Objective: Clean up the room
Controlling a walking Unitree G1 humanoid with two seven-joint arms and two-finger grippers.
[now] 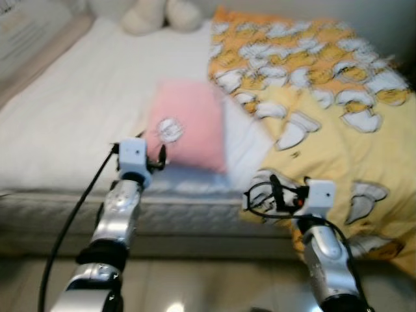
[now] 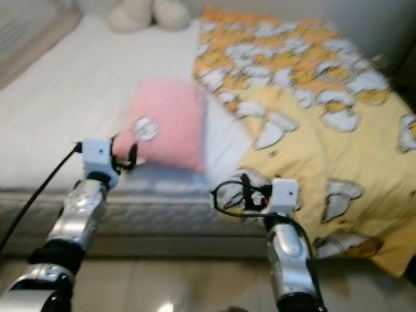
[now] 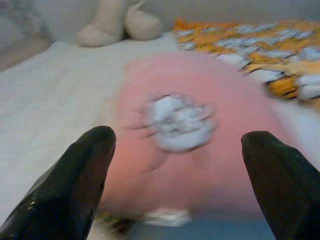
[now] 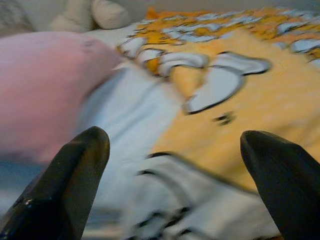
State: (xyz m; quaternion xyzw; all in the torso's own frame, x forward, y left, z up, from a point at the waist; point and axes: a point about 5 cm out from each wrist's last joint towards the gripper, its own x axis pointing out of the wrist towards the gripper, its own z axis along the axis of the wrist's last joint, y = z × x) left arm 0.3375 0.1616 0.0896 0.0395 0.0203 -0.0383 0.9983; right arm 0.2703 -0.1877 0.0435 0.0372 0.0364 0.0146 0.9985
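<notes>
A pink pillow (image 1: 188, 127) with a white round print lies on the white bed (image 1: 78, 110) near its front edge. Beside it, a yellow and orange blanket (image 1: 331, 110) with a white cartoon pattern covers the bed's right side and hangs over the edge. My left gripper (image 1: 158, 158) is open just before the pillow's near-left corner; the left wrist view has the pillow (image 3: 195, 135) between the two black fingers (image 3: 75, 185). My right gripper (image 1: 263, 195) is open at the blanket's lower left edge, the blanket (image 4: 250, 110) ahead of its fingers (image 4: 70, 185).
A cream plush toy (image 1: 159, 14) sits at the head of the bed. The grey mattress side (image 1: 52, 211) runs along the front, with a glossy tiled floor (image 1: 214, 286) below. A pale wall or headboard (image 1: 32, 32) lies at the far left.
</notes>
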